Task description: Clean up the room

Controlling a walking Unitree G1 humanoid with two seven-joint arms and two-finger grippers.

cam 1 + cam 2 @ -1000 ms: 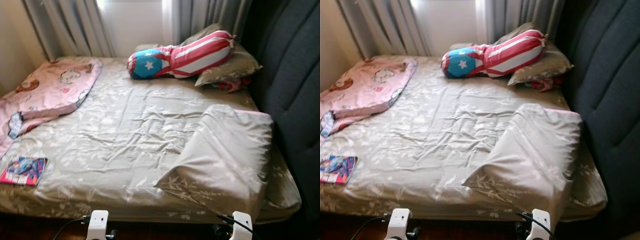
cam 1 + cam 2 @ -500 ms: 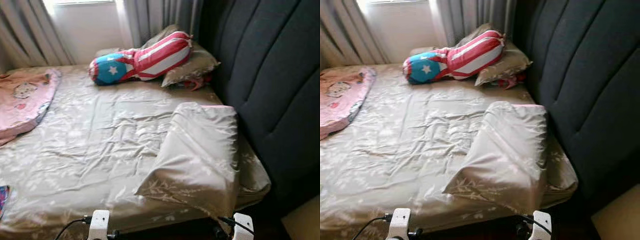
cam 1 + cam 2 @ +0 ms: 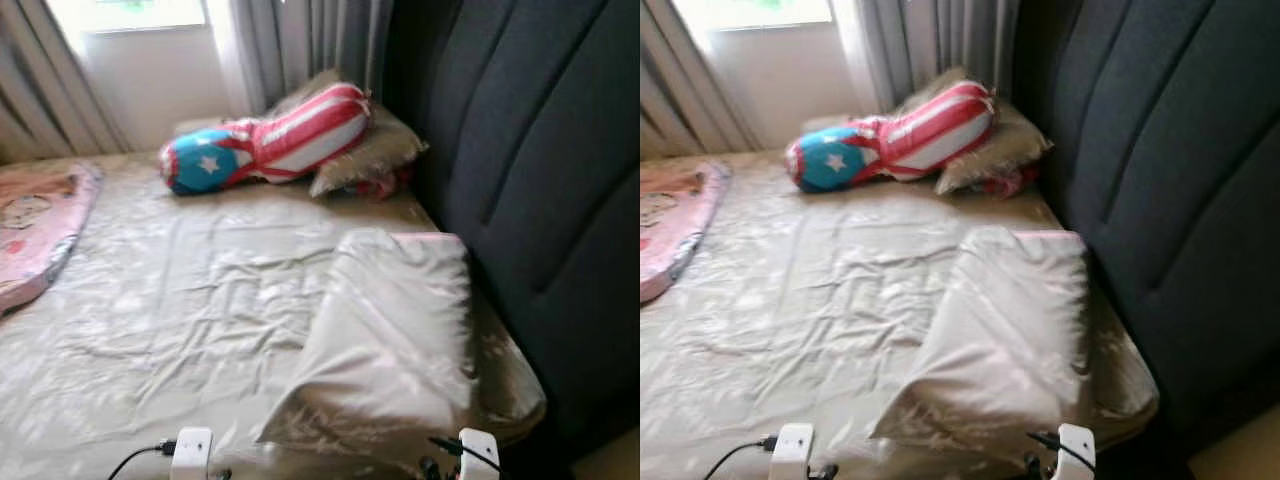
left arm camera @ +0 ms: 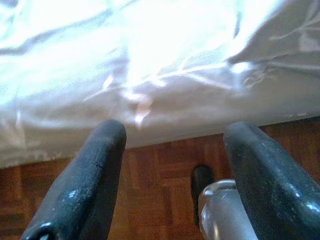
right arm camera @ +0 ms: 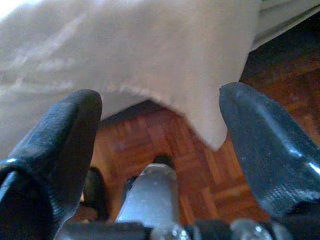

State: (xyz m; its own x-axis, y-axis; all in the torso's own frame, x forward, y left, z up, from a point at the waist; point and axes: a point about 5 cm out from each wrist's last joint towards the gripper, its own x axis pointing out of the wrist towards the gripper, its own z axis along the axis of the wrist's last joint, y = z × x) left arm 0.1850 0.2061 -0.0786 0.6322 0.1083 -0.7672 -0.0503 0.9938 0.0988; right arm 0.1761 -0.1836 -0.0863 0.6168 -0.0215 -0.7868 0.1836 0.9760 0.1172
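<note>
A bed [image 3: 200, 310] with a beige leaf-print sheet lies before me. A beige pillow [image 3: 390, 330] lies askew near the bed's near right corner, its corner hanging over the edge [image 5: 210, 130]. A red-white-blue star bolster [image 3: 265, 140] rests at the far end against another beige pillow [image 3: 375, 155]. A pink blanket [image 3: 35, 225] lies at the left. My left gripper [image 4: 172, 165] is open, low beside the bed edge above the wooden floor. My right gripper [image 5: 160, 150] is open just above the hanging pillow corner.
A dark padded headboard [image 3: 530, 170] runs along the right side of the bed. Grey curtains [image 3: 300, 45] and a bright window [image 3: 130, 15] stand behind the bed. Parquet floor [image 4: 160, 165] shows beneath the bed edge.
The camera has turned right and moved closer: the magazine and most of the pink blanket have slid out at the left, and the headboard takes up more of the right.
</note>
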